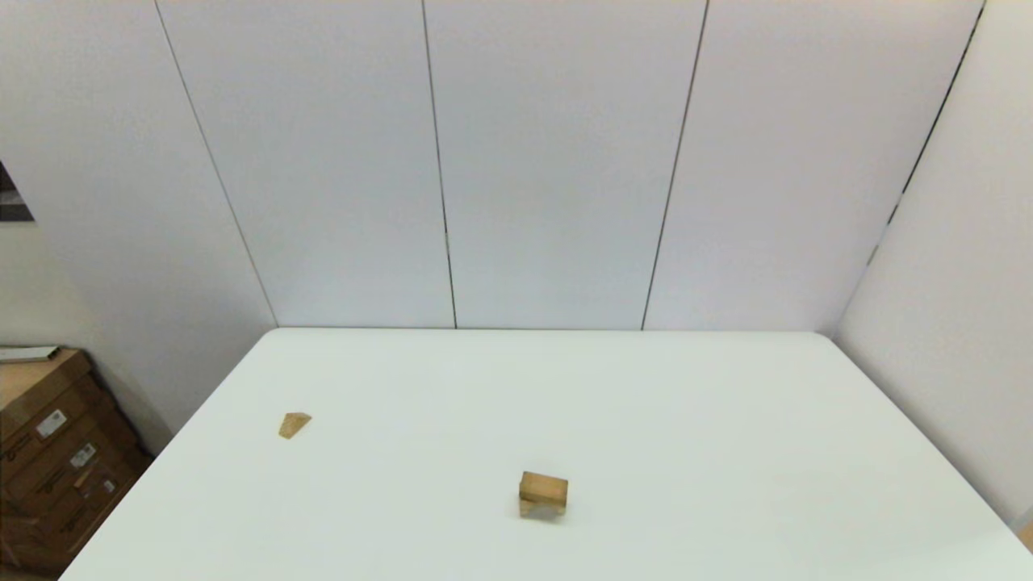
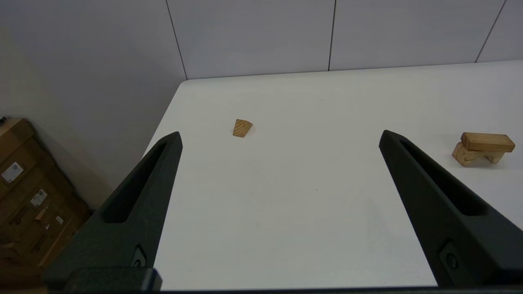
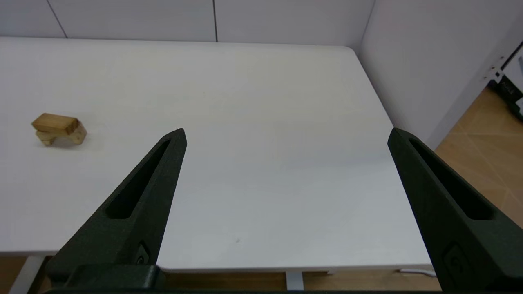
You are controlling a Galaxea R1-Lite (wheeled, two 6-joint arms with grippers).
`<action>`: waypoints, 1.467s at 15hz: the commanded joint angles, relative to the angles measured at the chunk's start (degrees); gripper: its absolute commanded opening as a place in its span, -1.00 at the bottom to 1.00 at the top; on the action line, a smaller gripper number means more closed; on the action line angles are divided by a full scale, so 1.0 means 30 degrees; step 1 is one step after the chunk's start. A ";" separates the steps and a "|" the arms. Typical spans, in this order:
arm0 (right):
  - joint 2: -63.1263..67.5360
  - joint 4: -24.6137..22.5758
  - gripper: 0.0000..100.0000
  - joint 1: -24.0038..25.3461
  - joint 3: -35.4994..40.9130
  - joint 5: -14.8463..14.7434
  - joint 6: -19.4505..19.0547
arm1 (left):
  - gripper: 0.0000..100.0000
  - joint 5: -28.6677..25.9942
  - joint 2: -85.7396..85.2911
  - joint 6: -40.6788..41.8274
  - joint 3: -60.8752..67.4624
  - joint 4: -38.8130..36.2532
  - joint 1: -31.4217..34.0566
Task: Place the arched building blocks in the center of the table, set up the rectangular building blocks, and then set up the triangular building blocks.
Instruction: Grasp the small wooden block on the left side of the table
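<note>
Arched block sits near the middle of the white worktop, hollow side down. The rectangular slab lies flat on top of it, touching, its end overhanging on one side; in your head view the pair reads as one stacked lump. The right wrist view shows the same stack, slab uppermost.

Triangular wedge lies alone toward the worktop's left side, well apart from the stack; grain lines show on its face in the left wrist view.

Left hand: fingers spread wide, holding nothing, above the near left part of the worktop, with the wedge ahead of it. Right hand: fingers likewise wide, holding nothing, above the near right edge.

You will not find either arm in the head view. Cardboard boxes stand on the floor left of the worktop.
</note>
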 commanded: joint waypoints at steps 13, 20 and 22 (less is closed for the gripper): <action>-0.0176 -0.3814 1.00 0.0000 0.4102 0.1963 -0.0704 | 1.00 -0.0006 0.0024 0.0016 0.0000 0.0006 0.0002; -0.0176 -0.3873 1.00 0.0029 0.4102 0.1583 0.0555 | 1.00 -0.0006 0.0024 0.0045 0.0000 0.0006 0.0002; -0.0176 -0.3873 1.00 0.0029 0.4102 0.1583 0.0555 | 1.00 0.0082 0.0024 0.0075 0.0000 0.0006 0.0002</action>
